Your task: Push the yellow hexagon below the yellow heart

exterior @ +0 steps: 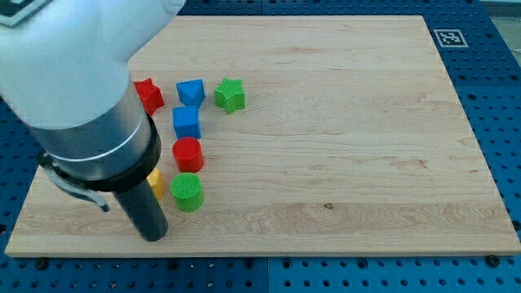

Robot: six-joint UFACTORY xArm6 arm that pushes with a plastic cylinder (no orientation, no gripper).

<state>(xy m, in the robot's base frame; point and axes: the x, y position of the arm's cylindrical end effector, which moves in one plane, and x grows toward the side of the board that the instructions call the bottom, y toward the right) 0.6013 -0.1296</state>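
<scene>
Only one yellow block (155, 183) shows. It peeks out from behind the arm at the view's left, just left of the green cylinder (187, 192), and its shape is hidden. No second yellow block shows; the arm covers the board's left part. My tip (152, 238) is at the view's lower left, near the board's bottom edge. It is below the yellow block and lower left of the green cylinder, touching neither.
A red cylinder (188, 154) stands above the green one, with a blue cube (186, 122) above that. A red star (148, 95), a blue block (190, 92) and a green star (230, 94) line the view's top left. The board's edge (244, 254) runs along the bottom.
</scene>
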